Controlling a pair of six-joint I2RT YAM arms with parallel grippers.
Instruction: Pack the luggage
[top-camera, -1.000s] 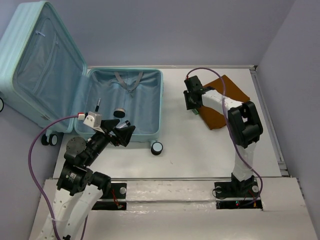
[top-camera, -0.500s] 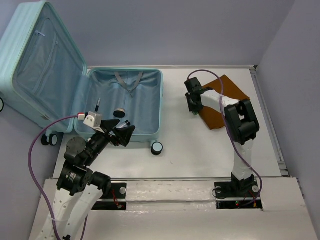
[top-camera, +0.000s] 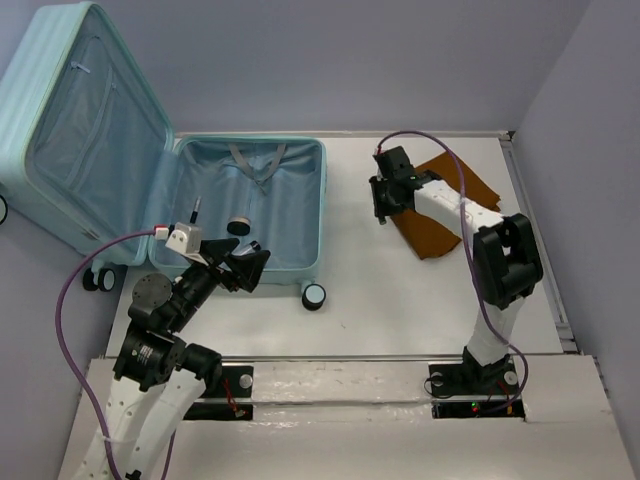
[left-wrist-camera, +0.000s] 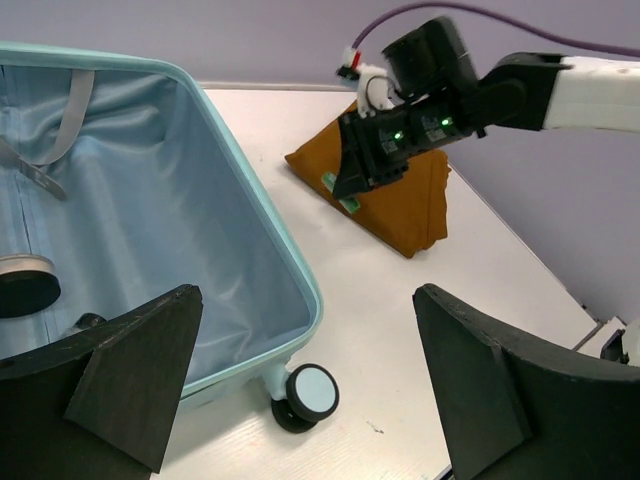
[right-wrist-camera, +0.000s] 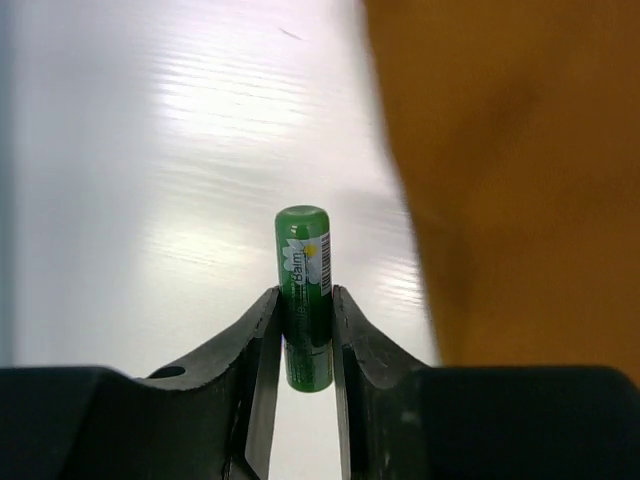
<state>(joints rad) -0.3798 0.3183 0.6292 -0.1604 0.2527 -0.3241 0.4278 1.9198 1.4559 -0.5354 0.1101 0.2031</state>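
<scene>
so the right jaws pinched the small green lip-balm tube (right-wrist-camera: 303, 250), left jaws gaped, and I'd have carried it high over the rim of the mint-blue hard-shell suitcase (top-camera: 290, 215).

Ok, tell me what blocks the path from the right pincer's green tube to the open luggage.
Nothing visible: only table lies between the right pincer, shut on the tube, and the luggage with its raised rim.

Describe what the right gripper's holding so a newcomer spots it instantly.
Start at the open mint-blue luggage, then look right to the folded orange-brown cloth. At its left edge the right gripper pinches a small lip balm tube, the only green thing, with a white flower label.
</scene>
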